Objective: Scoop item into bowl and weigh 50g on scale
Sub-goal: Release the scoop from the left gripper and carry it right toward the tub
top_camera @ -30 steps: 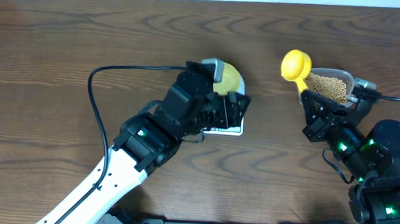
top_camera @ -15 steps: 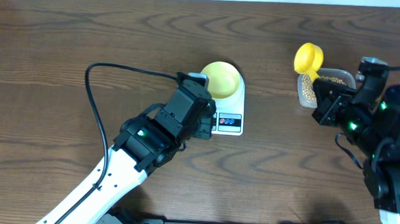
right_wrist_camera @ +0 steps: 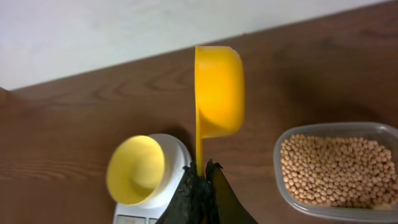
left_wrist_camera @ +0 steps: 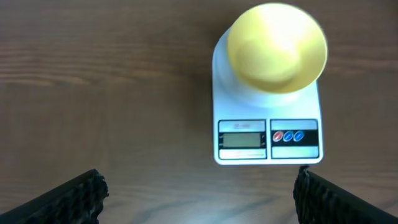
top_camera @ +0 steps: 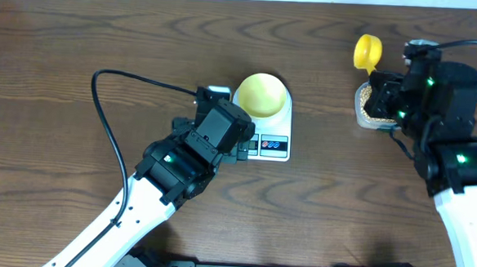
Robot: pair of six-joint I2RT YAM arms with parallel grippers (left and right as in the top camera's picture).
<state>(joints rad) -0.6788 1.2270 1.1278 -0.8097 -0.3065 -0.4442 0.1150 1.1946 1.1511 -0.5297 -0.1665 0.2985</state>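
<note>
The pale yellow-green bowl [top_camera: 262, 94] [left_wrist_camera: 277, 46] [right_wrist_camera: 135, 169] stands empty on the white scale [top_camera: 273, 146] [left_wrist_camera: 268, 140] [right_wrist_camera: 177, 149]. My left gripper [left_wrist_camera: 199, 190] [top_camera: 243, 147] is open at the scale's near left, holding nothing, clear of the bowl. My right gripper [right_wrist_camera: 203, 173] [top_camera: 383, 82] is shut on the handle of the yellow scoop [right_wrist_camera: 219, 90] [top_camera: 367, 52], which is held above the table beside the clear tub [right_wrist_camera: 373, 214] [top_camera: 361, 97]. The item, tan beans [right_wrist_camera: 336, 171] [top_camera: 374, 108], fills the tub. No beans show in the scoop.
A black cable [top_camera: 118, 82] loops over the table left of the scale. The table's far edge meets a white wall [right_wrist_camera: 124, 31]. Bare wood lies between the scale and the tub.
My left gripper has drawn back off the bowl and scale and opened, leaving the bowl uncovered. My right arm has carried the scoop toward the table's far edge, over the tub's far-left corner.
</note>
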